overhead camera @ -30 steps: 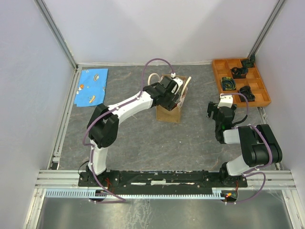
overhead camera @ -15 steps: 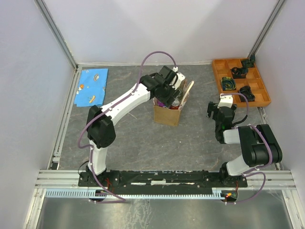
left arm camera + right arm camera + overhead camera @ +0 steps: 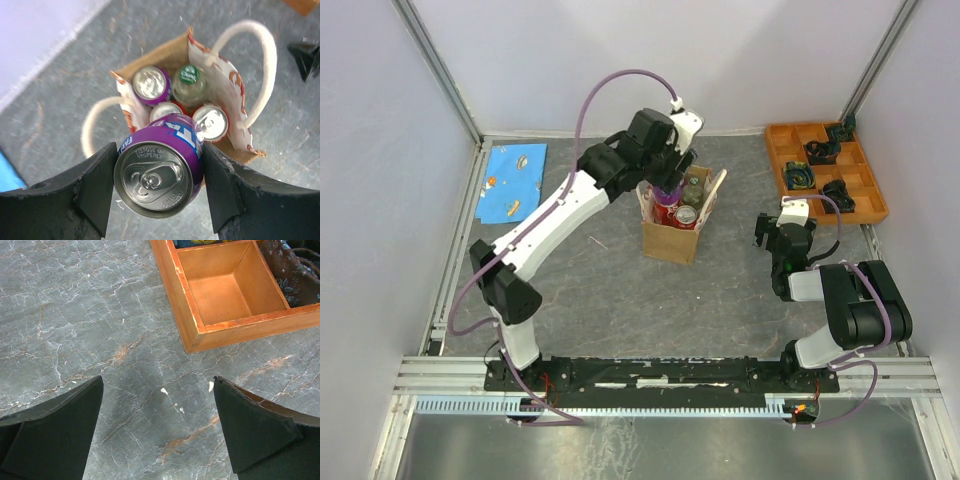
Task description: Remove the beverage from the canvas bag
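Lifting clear | left gripper (image 3: pixel 667 188) jaws clamped on purple can (image 3: pixel 159 171), now risen out of bag (image 3: pixel 671 240) near far edge | right gripper (image 3: pixel 157 430) wide open, empty, by right edge | extraction all but done; can awaits setting down

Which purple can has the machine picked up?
The purple can clamped in the left end effector, above the canvas bag; the other purple can sits in the bag beside the green-capped bottle.
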### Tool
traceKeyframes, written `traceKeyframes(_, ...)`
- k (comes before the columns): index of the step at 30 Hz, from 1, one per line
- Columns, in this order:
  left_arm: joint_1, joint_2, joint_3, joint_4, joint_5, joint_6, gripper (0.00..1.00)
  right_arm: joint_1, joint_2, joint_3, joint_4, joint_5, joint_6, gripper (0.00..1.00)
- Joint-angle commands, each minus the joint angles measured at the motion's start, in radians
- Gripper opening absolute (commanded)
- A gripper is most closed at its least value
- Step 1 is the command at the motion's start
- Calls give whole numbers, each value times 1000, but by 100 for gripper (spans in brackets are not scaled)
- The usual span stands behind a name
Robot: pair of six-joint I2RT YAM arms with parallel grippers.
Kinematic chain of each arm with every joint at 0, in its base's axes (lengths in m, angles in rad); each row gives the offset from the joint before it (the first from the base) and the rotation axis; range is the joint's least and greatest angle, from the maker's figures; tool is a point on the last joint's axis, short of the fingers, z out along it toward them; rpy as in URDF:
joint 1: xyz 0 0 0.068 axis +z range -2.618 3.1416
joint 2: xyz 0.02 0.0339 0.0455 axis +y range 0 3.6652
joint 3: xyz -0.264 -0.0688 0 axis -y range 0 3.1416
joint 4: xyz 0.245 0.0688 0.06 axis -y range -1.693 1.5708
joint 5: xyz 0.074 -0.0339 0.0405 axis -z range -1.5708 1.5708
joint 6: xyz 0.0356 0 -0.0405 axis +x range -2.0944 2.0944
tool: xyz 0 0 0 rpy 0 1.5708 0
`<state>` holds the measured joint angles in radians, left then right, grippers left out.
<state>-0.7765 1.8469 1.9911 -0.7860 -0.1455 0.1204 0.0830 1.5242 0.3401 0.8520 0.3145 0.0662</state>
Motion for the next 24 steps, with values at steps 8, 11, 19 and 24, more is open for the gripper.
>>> traceKeyframes(8,2,-75,171,86,-131,116,3,-4,-12,17,32,4,7,99)
traceKeyframes(11,38,-89,178,91,-163,113,3,-4,-13,17,31,5,6,99)
traceKeyframes(19,189,-167,129,171,-213,116,3,-3,-13,17,32,5,6,99)
traceKeyframes(24,280,-210,58,213,-211,95,3,-3,-12,17,32,4,6,99)
